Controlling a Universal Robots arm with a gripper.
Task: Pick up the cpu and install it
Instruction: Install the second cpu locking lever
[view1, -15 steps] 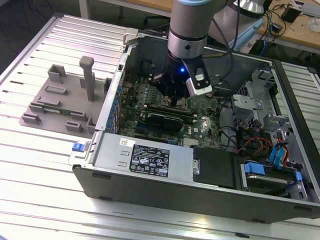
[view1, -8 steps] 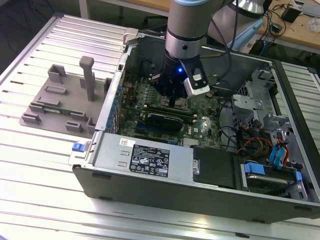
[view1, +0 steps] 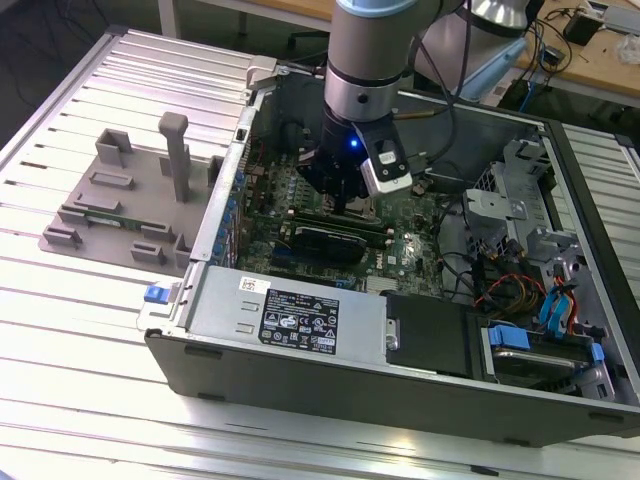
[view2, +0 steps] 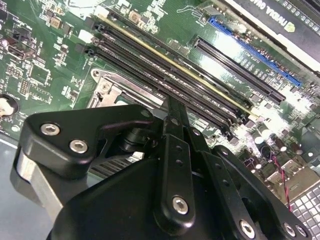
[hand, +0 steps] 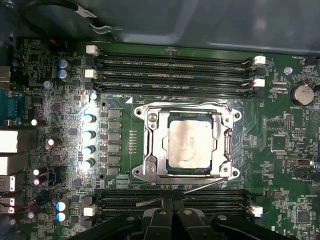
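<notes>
**Arm down inside the PC case, cpu sitting in its socket**

We see the arm coming down near-vertical from the top of the exterior view into the open computer case, wrist pointing at the motherboard. The gripper hangs low over the board, near the socket area; a blue light glows on the wrist. In both wrist views the black finger linkages crowd the foreground, and the fingers look drawn together, narrow, with nothing seen between them. We can't make out the tips themselves in the second wrist view, where the gripper body covers them.

The cpu lies flat inside the metal socket frame in the first wrist view, silvery top up, apart from the gripper. The thin socket lever runs along one side of the frame.

Counts: one cpu, one socket. We count four memory slots on the far side of the socket, plus more slots on the near side, partly cut off by the gripper so no firm count. Five shiny capacitors sit in a row beside the socket.

On the exterior view's left, a gray fixture tray rests on the ribbed table. Drive bays and cabling at the exterior view's right are cluttered, hard to sort.
</notes>
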